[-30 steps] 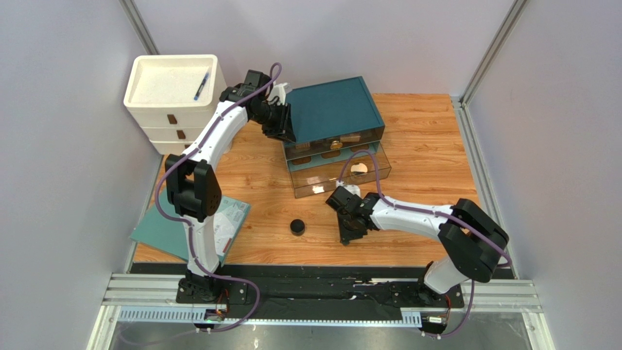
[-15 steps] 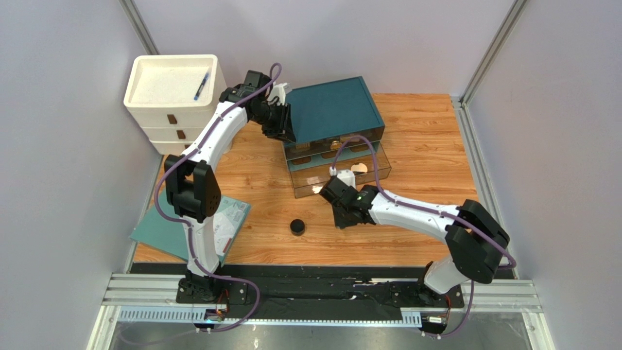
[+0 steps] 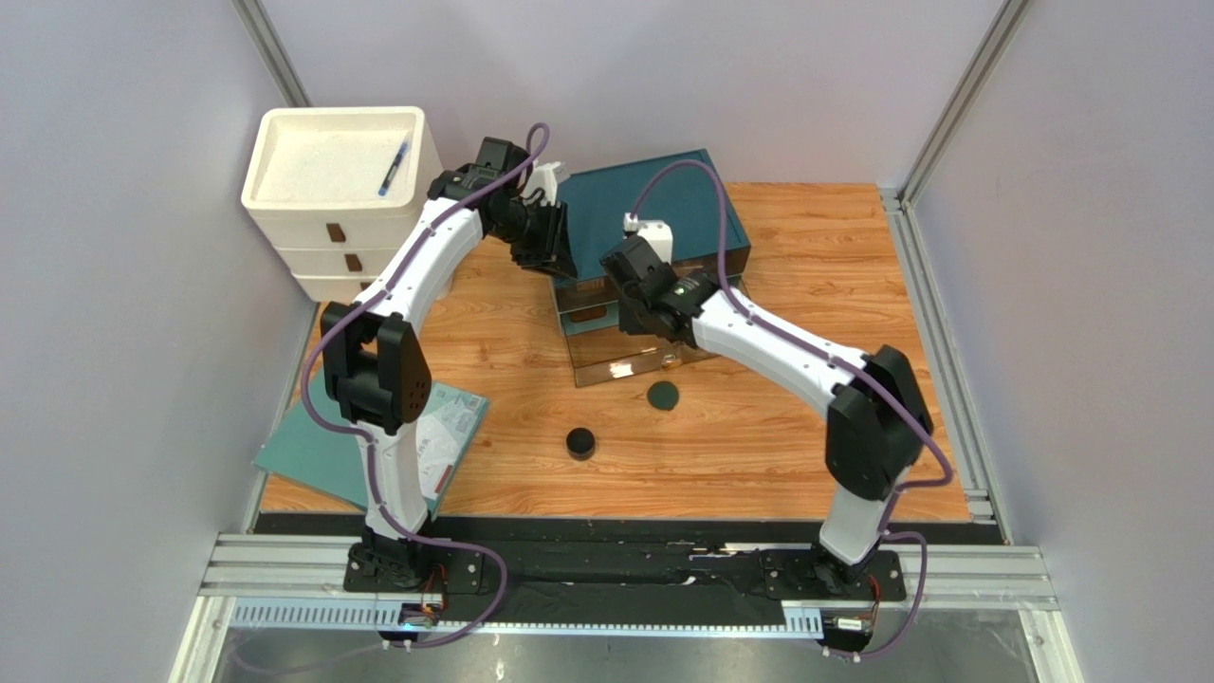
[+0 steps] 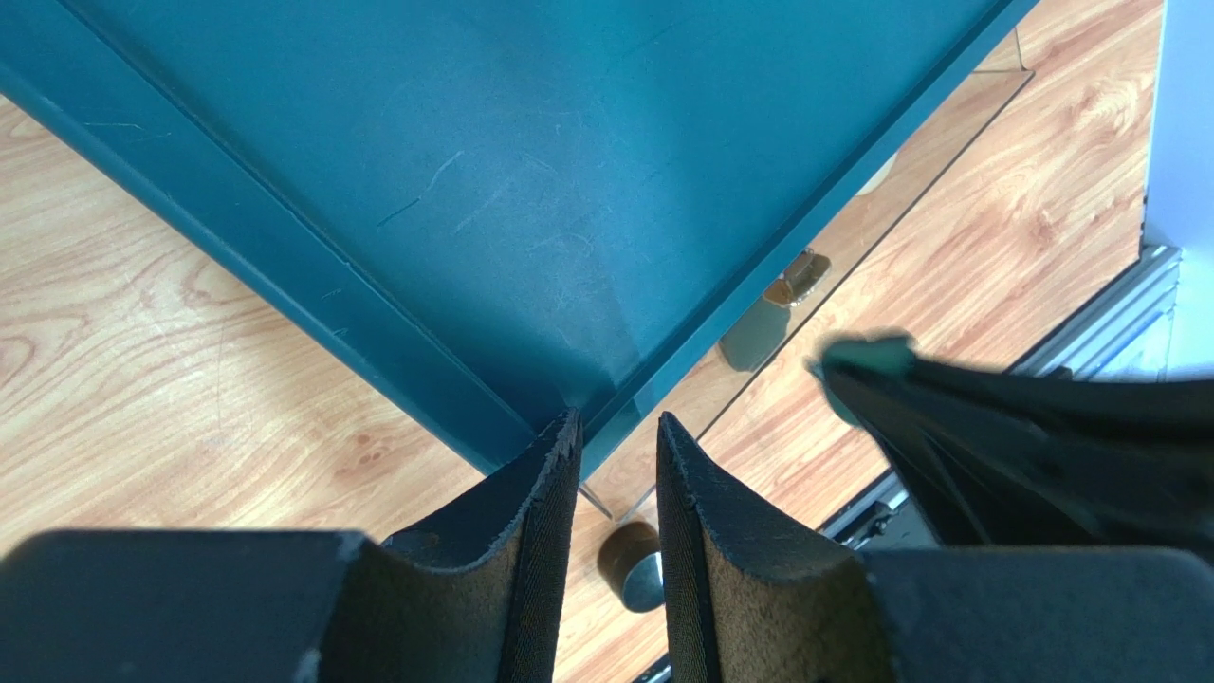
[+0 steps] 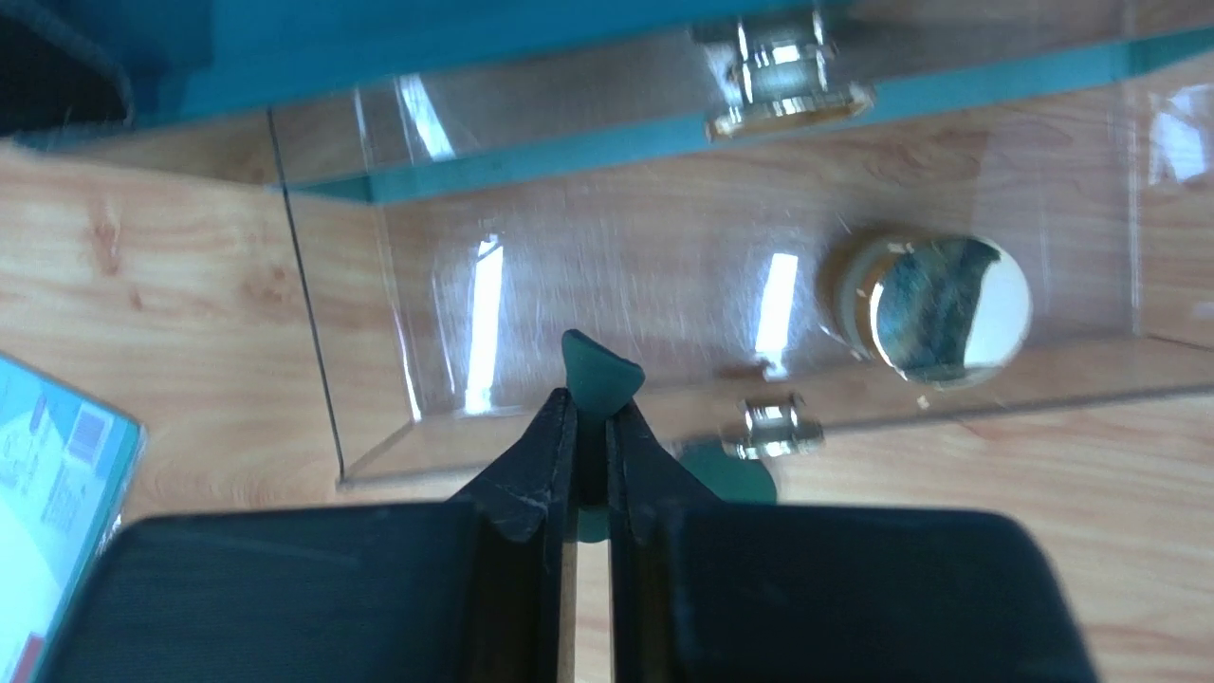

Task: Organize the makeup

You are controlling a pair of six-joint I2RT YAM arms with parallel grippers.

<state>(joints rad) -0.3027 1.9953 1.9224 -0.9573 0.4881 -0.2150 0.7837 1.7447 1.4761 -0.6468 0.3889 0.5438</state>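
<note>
My right gripper [image 5: 589, 413] is shut on a dark green disc [image 5: 600, 370], held edgewise. It hangs over the front wall of the clear open drawer [image 3: 592, 373]; from above it is my right gripper [image 3: 644, 306]. Another dark green disc [image 3: 661, 396] lies on the table just in front of the drawer. A gold-rimmed compact [image 5: 943, 306] lies inside the drawer. The black round jar [image 3: 580, 443] stands alone on the wood nearer the front. My left gripper [image 4: 616, 441] is narrowly open, its tips at the near left corner of the teal organizer [image 3: 649, 207], with nothing between them.
A white drawer unit [image 3: 335, 164] at the back left has a blue pen [image 3: 393, 167] in its top tray. A teal booklet [image 3: 321, 448] lies at the front left, partly over the table's edge. Grey walls close in both sides.
My right gripper closed on a green disc near the table's front and carried it back over the open drawer. A second disc now shows where it was. The left arm has not moved.
</note>
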